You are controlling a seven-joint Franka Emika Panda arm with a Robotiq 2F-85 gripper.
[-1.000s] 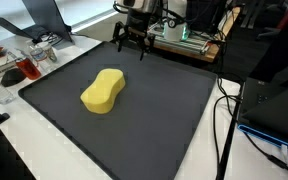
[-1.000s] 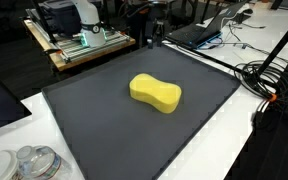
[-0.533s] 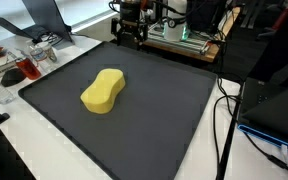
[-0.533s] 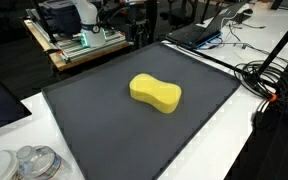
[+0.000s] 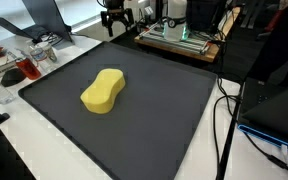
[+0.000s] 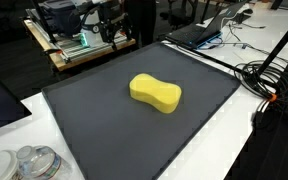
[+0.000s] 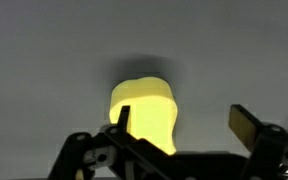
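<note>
A yellow, peanut-shaped sponge (image 5: 103, 91) (image 6: 155, 92) lies flat near the middle of a dark grey mat (image 5: 174, 120) (image 6: 94, 140). My gripper (image 5: 114, 20) (image 6: 108, 26) hangs in the air beyond the mat's far edge, well away from the sponge. In the wrist view the sponge (image 7: 144, 112) shows below and ahead, partly behind one finger. The gripper (image 7: 182, 124) is open there, with nothing between its two dark fingers (image 7: 246, 124).
Bowls and a cup (image 5: 22, 66) stand beside the mat on the white table. Glass jars (image 6: 36, 162) sit at a near corner. A wooden rack with electronics (image 5: 182, 40) (image 6: 79, 45) stands behind the mat. Cables (image 6: 269, 80) and a laptop (image 6: 199, 30) lie alongside.
The gripper has lifted and drifted sideways along the mat's far edge, away from the mat. It stays open. The sponge has not moved.
</note>
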